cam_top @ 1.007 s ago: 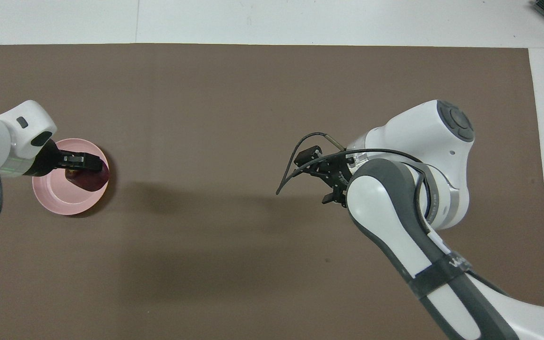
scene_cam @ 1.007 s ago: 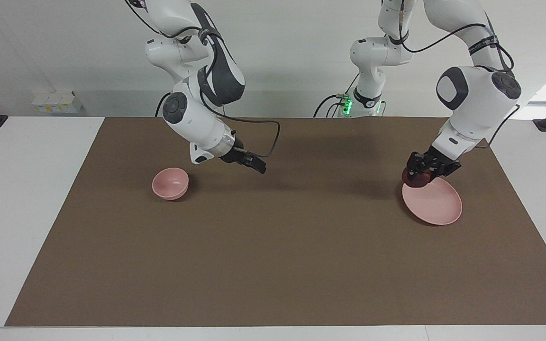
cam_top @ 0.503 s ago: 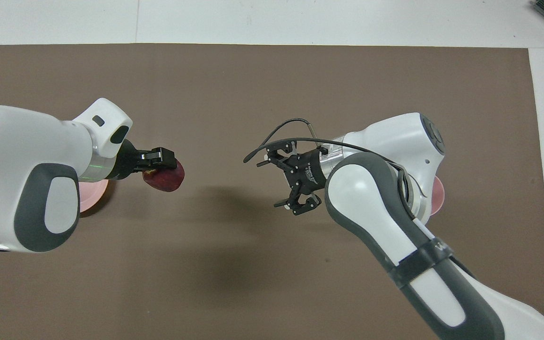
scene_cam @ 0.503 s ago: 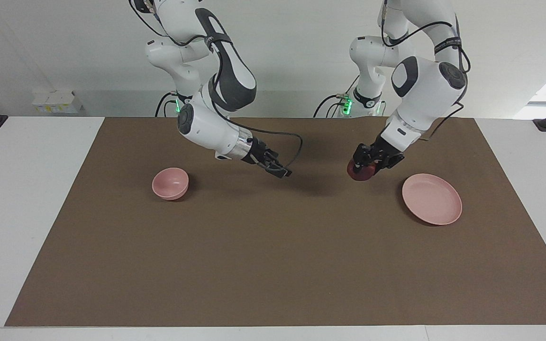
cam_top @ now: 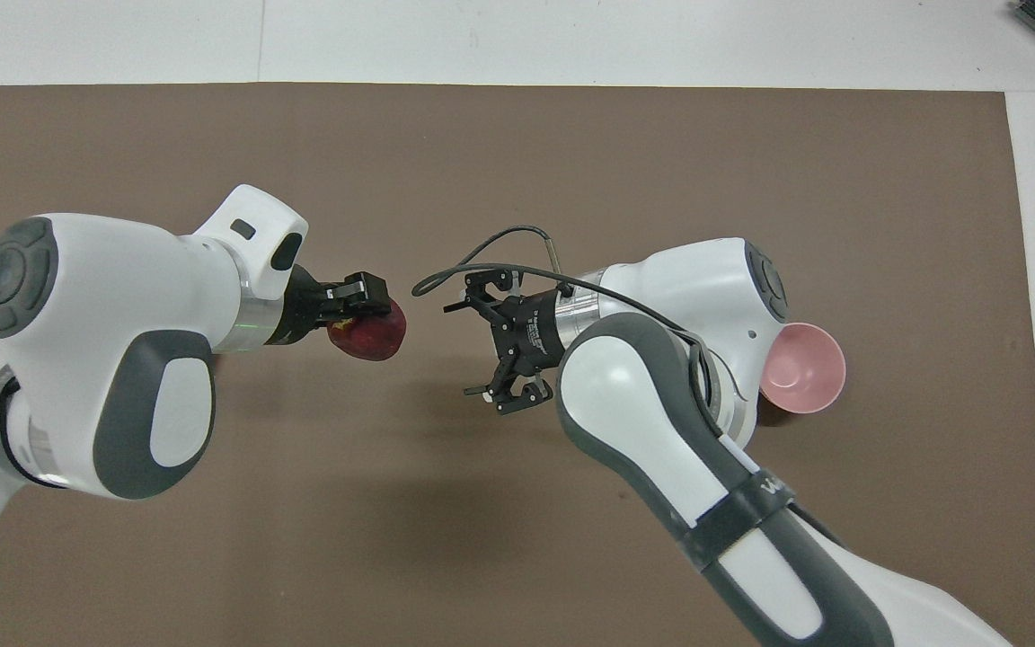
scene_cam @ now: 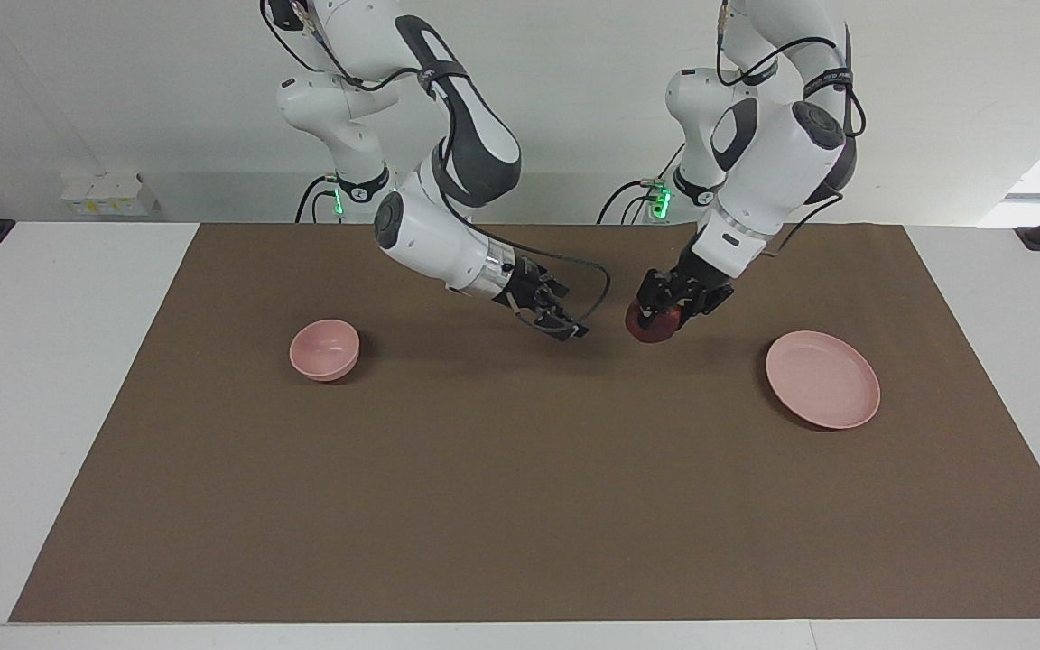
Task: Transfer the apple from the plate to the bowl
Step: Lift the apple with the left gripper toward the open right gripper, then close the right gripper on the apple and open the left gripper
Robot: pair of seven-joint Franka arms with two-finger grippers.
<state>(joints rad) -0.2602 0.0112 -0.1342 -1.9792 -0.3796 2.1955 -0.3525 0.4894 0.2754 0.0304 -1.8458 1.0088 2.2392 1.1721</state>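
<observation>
The apple is up in the air, clamped in the left gripper, over bare mat around the middle of the table. It's dark red, and the overhead view shows a yellowish patch near where the fingers pinch it. It sits between the plate and the bowl, closer to the plate, touching neither.

The right gripper is just beside the apple, also up over the mat, jaws spread wide and holding nothing. Its open end points at the apple, with a small gap between them, so no contact. A black cable loops off its wrist.

The plate has nothing on it and sits toward the left arm's end of the table. In the overhead view the left arm hides it completely. The bowl is toward the right arm's end, also with nothing in it, well apart from the plate, and partly tucked under the right arm from above.

Both arms reach in toward the middle, grippers facing each other.
</observation>
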